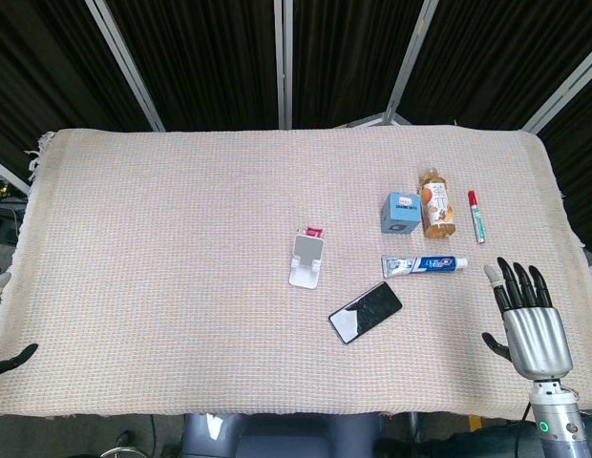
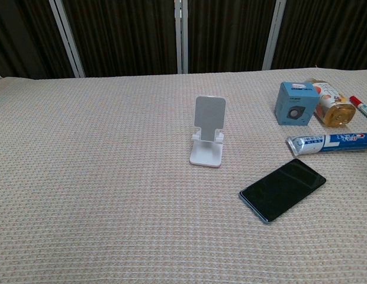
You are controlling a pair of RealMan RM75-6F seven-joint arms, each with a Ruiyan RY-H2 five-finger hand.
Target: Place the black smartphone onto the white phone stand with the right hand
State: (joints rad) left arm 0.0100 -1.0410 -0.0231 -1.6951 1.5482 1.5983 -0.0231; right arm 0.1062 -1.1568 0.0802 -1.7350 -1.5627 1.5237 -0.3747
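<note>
**Phone flat on the table, stand bare, right hand open at the near right corner**

The black phone [image 1: 365, 312] lies flat, screen up, on the cloth-covered table [image 1: 162, 267], right of the middle and toward the near edge, turned at a slant to that edge. The white stand [image 1: 306, 260] sits upright near the centre of the table, just beyond and to the left of the phone; the two are close but apart, and nothing rests on the stand's plate.

The right hand [image 1: 531, 322] hovers at the near right corner, palm down, fingers spread wide and straight, holding nothing. It is well apart from the phone. Only the head view shows it.

Of the left hand [image 1: 8, 361], only dark fingertips show at the near left edge; whether they are spread or curled cannot be told.

Toward the right edge, a toothpaste tube [image 1: 423, 264] lies on its side just beyond the phone. Further back stand a small blue box [image 1: 402, 212] and, touching or just beside it, an amber bottle [image 1: 434, 202] lying down. A red-capped marker [image 1: 476, 216] lies to the right of the bottle.
</note>
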